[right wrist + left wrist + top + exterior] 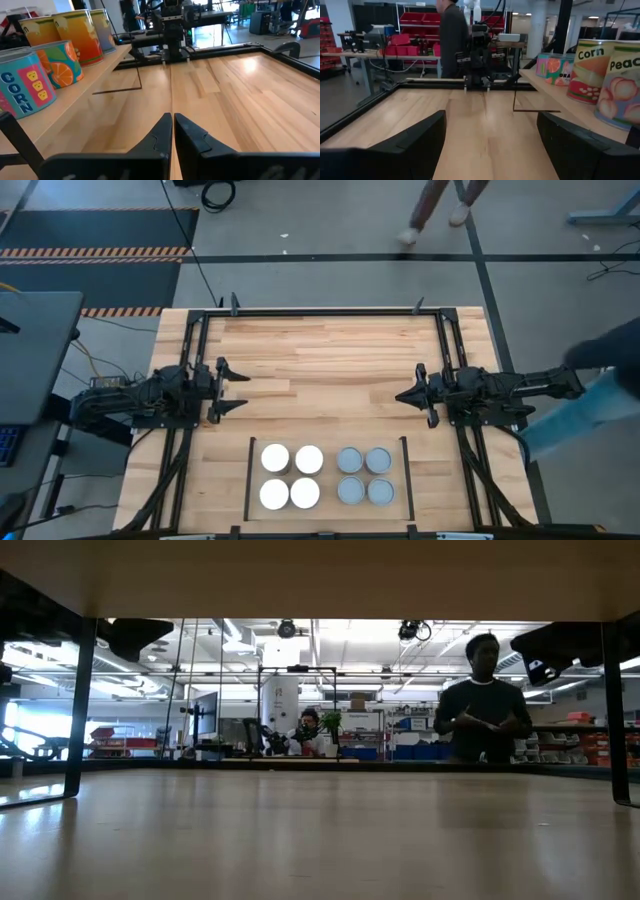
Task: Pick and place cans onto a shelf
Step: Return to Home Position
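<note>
Eight cans stand upright on their bases in two square groups on the pale wood shelf at the table's near edge. Four have white tops and four have grey tops. The left wrist view shows their labelled sides, and so does the right wrist view. My left gripper is open and empty at the table's left side, its fingers wide apart. My right gripper is shut and empty at the right side. Both point at each other, beyond the shelf's far edge.
Thin black rails edge the shelf's left and right sides. A black frame runs around the tabletop. Bare plank tabletop lies between and beyond the grippers. A person stands by the right arm, and another stands past the far edge.
</note>
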`<state>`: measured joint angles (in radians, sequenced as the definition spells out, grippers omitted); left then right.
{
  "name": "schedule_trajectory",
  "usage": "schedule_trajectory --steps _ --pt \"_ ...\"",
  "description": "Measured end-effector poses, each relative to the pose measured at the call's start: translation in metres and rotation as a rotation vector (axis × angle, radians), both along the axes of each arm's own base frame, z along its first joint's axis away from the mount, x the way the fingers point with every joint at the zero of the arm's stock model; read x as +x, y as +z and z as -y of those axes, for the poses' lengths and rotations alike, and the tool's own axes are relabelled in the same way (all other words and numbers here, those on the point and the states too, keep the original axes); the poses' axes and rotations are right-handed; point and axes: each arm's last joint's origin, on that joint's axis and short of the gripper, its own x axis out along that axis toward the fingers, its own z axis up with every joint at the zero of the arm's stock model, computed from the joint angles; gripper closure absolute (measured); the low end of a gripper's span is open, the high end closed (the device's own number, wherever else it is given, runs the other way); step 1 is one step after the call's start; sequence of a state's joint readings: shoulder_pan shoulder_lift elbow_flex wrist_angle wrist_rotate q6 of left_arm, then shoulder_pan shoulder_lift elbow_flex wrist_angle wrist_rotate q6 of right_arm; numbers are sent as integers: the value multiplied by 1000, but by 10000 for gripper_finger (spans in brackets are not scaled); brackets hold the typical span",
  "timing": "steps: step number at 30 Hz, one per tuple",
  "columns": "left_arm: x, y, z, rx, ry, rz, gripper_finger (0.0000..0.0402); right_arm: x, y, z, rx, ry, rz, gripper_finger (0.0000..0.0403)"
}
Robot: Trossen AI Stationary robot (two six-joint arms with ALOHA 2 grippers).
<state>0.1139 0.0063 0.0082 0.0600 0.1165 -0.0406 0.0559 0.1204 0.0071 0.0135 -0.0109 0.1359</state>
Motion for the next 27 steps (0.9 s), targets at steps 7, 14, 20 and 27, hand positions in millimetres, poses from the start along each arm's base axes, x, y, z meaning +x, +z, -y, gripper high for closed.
schedule_trajectory --steps 7,14,20,27 --pt "0 1 0 1 -1 10 86 0 0 0 0 0 0 378" --pt "0 0 0 1 2 3 86 -4 5 1 3 -7 66 378" --pt "0 0 0 1 2 2 86 -7 10 6 3 -64 122 378" --pt "0 0 0 1 0 1 86 -7 9 14 -2 -150 116 377"
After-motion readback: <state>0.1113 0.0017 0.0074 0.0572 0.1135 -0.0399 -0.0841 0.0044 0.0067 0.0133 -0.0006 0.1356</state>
